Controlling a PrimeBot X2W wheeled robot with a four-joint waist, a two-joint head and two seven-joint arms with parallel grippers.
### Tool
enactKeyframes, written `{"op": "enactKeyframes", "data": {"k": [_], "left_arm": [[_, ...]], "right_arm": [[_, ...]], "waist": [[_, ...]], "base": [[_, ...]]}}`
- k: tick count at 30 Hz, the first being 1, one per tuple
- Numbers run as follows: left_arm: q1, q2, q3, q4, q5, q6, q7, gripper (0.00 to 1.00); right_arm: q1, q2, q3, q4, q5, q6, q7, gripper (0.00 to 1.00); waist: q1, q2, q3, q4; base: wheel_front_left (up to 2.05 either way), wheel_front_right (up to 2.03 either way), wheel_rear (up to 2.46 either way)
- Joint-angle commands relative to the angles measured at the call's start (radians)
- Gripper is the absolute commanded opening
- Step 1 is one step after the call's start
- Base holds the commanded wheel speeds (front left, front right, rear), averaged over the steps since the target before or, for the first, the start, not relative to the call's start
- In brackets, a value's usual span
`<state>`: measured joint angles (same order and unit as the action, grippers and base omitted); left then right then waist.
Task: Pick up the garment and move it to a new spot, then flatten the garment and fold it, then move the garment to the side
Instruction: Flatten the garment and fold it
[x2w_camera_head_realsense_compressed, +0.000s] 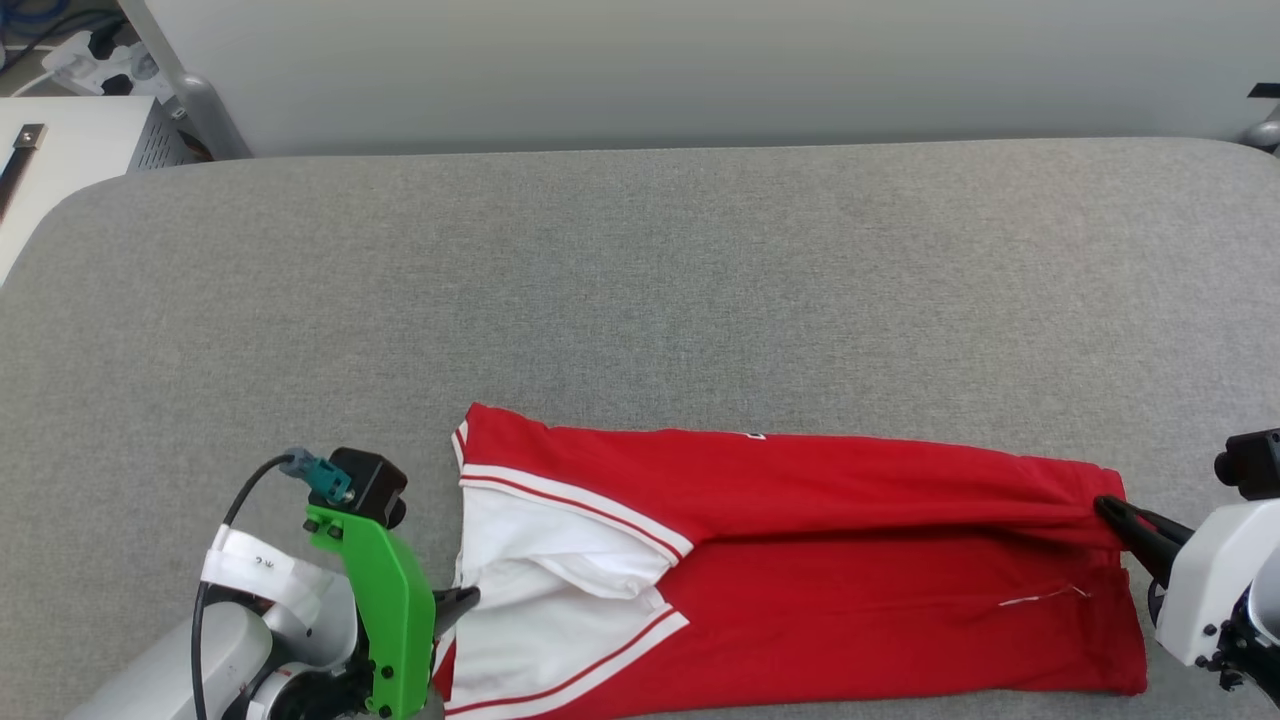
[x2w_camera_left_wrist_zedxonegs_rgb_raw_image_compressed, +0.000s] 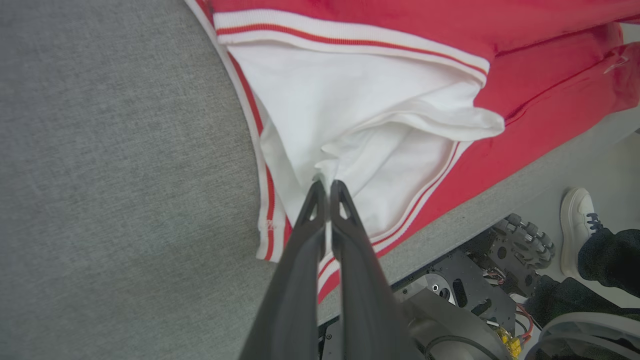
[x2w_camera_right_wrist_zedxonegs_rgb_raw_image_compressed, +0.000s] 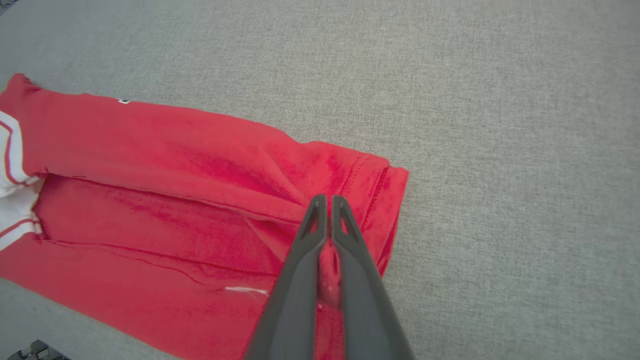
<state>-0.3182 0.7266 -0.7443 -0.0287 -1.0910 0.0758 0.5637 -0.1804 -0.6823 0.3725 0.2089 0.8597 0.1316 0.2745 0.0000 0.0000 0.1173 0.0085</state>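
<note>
Left tool (x2w_camera_head_realsense_compressed: 462, 602), nearest the head camera at 7 o'clock and carried behind a green bracket (x2w_camera_head_realsense_compressed: 385, 600): fingers pressed together, tips pinching a fold of the white sleeve (x2w_camera_left_wrist_zedxonegs_rgb_raw_image_compressed: 350, 100) (a sliver of white shows between them in the left wrist view). Right tool (x2w_camera_head_realsense_compressed: 1108, 508), at 4 o'clock in the head view: fingers likewise closed, pinching red cloth just inside the hem (x2w_camera_right_wrist_zedxonegs_rgb_raw_image_compressed: 380, 195), with red fabric visible in the slot between them in the right wrist view. Garment (x2w_camera_head_realsense_compressed: 850, 560): lies on the grey tabletop (x2w_camera_head_realsense_compressed: 640, 280) at 6 o'clock, close to the near edge, its long axis running from 9 to 3 o'clock. It is folded lengthwise, an upper red panel overlapping the lower one along a straight crease. The sleeve end, with red-white striped trim (x2w_camera_head_realsense_compressed: 575, 508), points to 9 o'clock; the hem end points to 3 o'clock. A small dark-and-white fleck shows at the garment's 12 o'clock edge, and a thin white line (x2w_camera_head_realsense_compressed: 1040, 597) lies on the red near the hem. Past the tabletop's near edge, the left wrist view shows the robot's wheeled base (x2w_camera_left_wrist_zedxonegs_rgb_raw_image_compressed: 520, 240) and a person's white shoe (x2w_camera_left_wrist_zedxonegs_rgb_raw_image_compressed: 575, 230).
</note>
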Motion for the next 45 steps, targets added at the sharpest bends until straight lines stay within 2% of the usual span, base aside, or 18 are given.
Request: {"op": "enactKeyframes", "data": {"k": [1, 12, 19, 20, 21, 22, 23, 24, 31, 36, 40, 45], "left_arm": [[0.02, 0.004, -0.003, -0.005, 0.003, 0.007, -0.006, 0.0], [0.055, 0.021, 0.0, -0.028, -0.031, 0.011, 0.007, 0.0], [0.061, 0.009, -0.038, -0.028, -0.012, 0.008, 0.028, 0.0], [0.059, 0.002, -0.045, -0.021, -0.004, 0.006, 0.026, 0.0], [0.057, -0.005, -0.051, -0.014, 0.002, 0.004, 0.025, 0.0], [0.053, -0.012, -0.059, -0.003, 0.013, 0.002, 0.023, 0.13], [0.047, -0.018, -0.068, 0.008, 0.031, -0.002, 0.016, 0.91], [0.045, -0.024, -0.072, 0.018, 0.039, -0.003, 0.01, 1.0], [0.062, -0.068, -0.075, 0.066, 0.046, -0.017, -0.053, 1.0], [0.085, -0.069, -0.044, 0.05, 0.057, -0.019, -0.144, 1.0], [0.096, -0.069, -0.003, 0.015, 0.078, -0.013, -0.245, 1.0], [0.1, -0.102, 0.072, -0.005, 0.132, -0.01, -0.462, 1.0]], "right_arm": [[0.016, -0.012, 0.006, -0.01, 0.01, -0.001, 0.008, 0.0], [0.051, -0.065, 0.034, -0.028, 0.002, -0.001, 0.029, 0.0], [0.059, -0.063, 0.064, -0.012, -0.015, -0.001, 0.022, 0.0], [0.059, -0.061, 0.066, -0.006, -0.014, -0.001, 0.027, 0.11], [0.059, -0.057, 0.068, 0.0, -0.01, -0.001, 0.033, 0.35], [0.059, -0.051, 0.066, 0.006, -0.004, -0.001, 0.038, 1.0], [0.057, -0.046, 0.064, 0.01, -0.002, -0.001, 0.041, 1.0], [0.057, -0.044, 0.064, 0.012, -0.002, -0.001, 0.045, 1.0], [0.081, -0.042, 0.05, -0.012, 0.015, -0.001, 0.08, 1.0], [0.113, -0.045, 0.003, -0.044, 0.035, -0.001, 0.117, 1.0], [0.141, -0.028, -0.07, -0.068, 0.06, -0.001, 0.173, 1.0], [0.164, 0.022, -0.19, -0.087, 0.053, -0.001, 0.251, 1.0]], "waist": [[0.0, 0.0, 0.002, -0.001], [0.0, 0.0, 0.002, 0.007], [0.0, 0.0, 0.01, 0.017], [0.0, 0.0, 0.012, 0.018], [0.0, 0.0, 0.013, 0.019], [0.0, 0.0, 0.014, 0.019], [0.0, 0.0, 0.014, 0.019], [0.0, 0.0, 0.014, 0.019], [0.0, 0.0, -0.022, 0.012], [0.0, 0.0, -0.055, 0.011], [0.0, 0.0, -0.063, 0.017], [0.0, 0.0, -0.06, 0.031]], "base": [[0.0, 0.0, 0.0], [0.0, 0.0, 0.0], [0.0, 0.0, 0.0], [0.0, 0.0, 0.0], [0.0, 0.0, 0.0], [0.0, 0.0, 0.0], [0.0, 0.0, 0.0], [0.0, 0.0, 0.0], [0.0, 0.0, 0.0], [0.0, 0.0, 0.0], [0.0, 0.0, 0.0], [0.0, 0.0, 0.0]]}}
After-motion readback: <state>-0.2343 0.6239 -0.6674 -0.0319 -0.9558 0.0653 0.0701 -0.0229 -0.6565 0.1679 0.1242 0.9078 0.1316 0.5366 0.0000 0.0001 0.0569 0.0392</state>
